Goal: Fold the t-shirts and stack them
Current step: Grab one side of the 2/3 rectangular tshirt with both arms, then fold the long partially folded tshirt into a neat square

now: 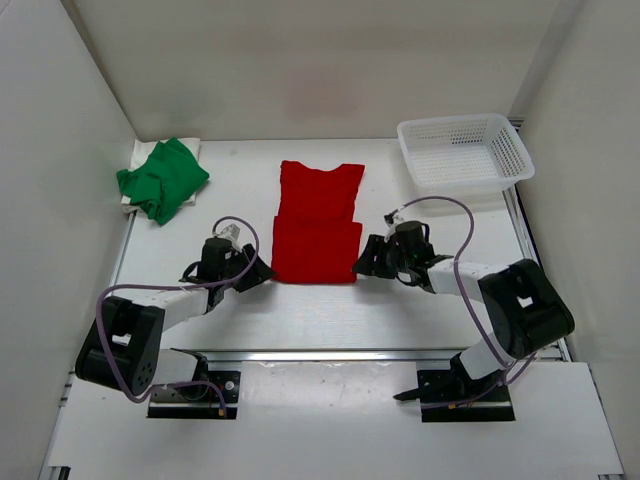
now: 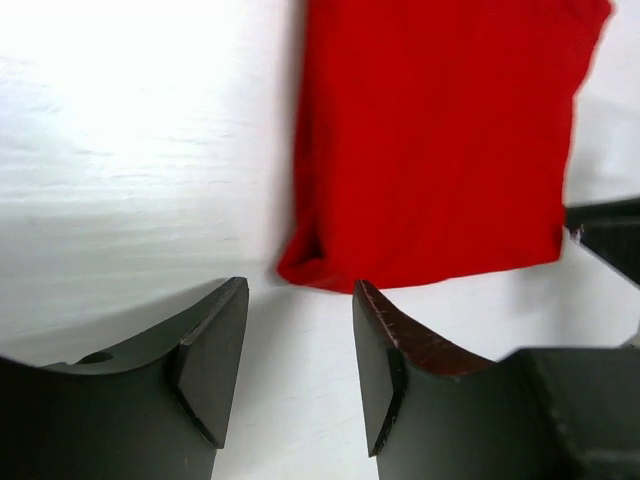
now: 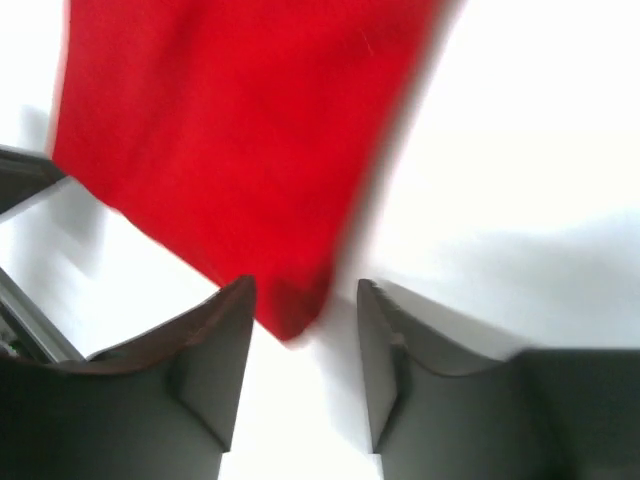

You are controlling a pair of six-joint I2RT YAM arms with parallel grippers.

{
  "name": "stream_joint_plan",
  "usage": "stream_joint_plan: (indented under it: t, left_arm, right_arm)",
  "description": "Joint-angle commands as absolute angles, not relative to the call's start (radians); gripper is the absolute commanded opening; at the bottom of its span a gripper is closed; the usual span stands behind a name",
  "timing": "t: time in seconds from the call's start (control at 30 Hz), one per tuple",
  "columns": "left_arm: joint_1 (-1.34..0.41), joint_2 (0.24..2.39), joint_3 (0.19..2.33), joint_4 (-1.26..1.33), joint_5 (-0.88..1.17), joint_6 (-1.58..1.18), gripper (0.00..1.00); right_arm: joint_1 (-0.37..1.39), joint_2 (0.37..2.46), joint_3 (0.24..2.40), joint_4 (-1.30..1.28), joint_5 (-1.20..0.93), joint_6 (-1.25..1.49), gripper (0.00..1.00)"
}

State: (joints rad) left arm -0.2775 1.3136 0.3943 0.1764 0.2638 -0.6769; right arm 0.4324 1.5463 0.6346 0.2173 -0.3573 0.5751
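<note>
Top external view shows you the red t-shirt (image 1: 317, 225) lying folded in the middle. Your left gripper (image 1: 262, 272), fingers spread, sits just short of its near-left corner. Your right gripper (image 1: 362, 262), also spread, has the near-right corner at its fingertips. A crumpled green t-shirt (image 1: 162, 178) lies in the far-left corner.

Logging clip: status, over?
Left gripper, right gripper open, at near corners of folded red cloth t-shirt. Crumpled green cloth t-shirt far left. Nothing obstructing.
</note>
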Motion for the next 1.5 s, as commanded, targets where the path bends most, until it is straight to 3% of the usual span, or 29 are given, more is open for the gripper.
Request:
stream_joint_plan:
  t: [0.0, 0.17, 0.23, 0.43, 0.57, 0.63, 0.73, 0.9, 1.07, 1.17, 1.27, 1.47]
  left_arm:
    - [-0.276, 1.328, 0.377, 0.173, 0.242, -0.66, 0.59]
    - [-0.313, 1.434, 0.42, 0.193, 0.253, -0.657, 0.57]
    - [-0.34, 1.482, 0.43, 0.201, 0.232, -0.655, 0.48]
    - [-0.354, 1.508, 0.425, 0.238, 0.226, -0.683, 0.3]
    - [-0.35, 1.473, 0.419, 0.222, 0.219, -0.684, 0.16]
    - [-0.341, 1.448, 0.42, 0.215, 0.221, -0.681, 0.1]
    - [-0.348, 1.39, 0.423, 0.18, 0.216, -0.657, 0.01]
    - [-0.394, 1.229, 0.356, 0.033, 0.232, -0.624, 0.0]
    - [-0.48, 0.862, 0.247, -0.283, 0.282, -0.666, 0.0]
    - [-0.5, 0.682, 0.309, -0.405, 0.288, -0.712, 0.0]
    - [-0.416, 0.751, 0.466, -0.382, 0.336, -0.695, 0.0]
    - [-0.302, 1.172, 0.799, -0.212, 0.325, -0.62, 0.0]
  right_arm:
    - [0.44, 1.49, 0.562, 0.344, -0.361, 0.617, 0.49]
    - [0.434, 1.561, 0.517, 0.394, -0.413, 0.664, 0.5]
    - [0.433, 1.574, 0.503, 0.442, -0.466, 0.695, 0.4]
    - [0.451, 1.589, 0.488, 0.463, -0.495, 0.733, 0.39]
    - [0.44, 1.617, 0.5, 0.476, -0.468, 0.726, 0.1]
    - [0.439, 1.606, 0.496, 0.471, -0.469, 0.718, 0.01]
    - [0.445, 1.553, 0.474, 0.462, -0.445, 0.709, 0.01]
    - [0.529, 1.373, 0.336, 0.341, -0.402, 0.684, 0.0]
    - [0.695, 1.022, 0.227, 0.057, -0.27, 0.719, 0.0]
    - [0.698, 0.855, 0.248, -0.127, -0.252, 0.736, 0.0]
    - [0.576, 0.856, 0.374, -0.184, -0.302, 0.675, 0.0]
    - [0.354, 1.208, 0.78, -0.149, -0.468, 0.477, 0.0]
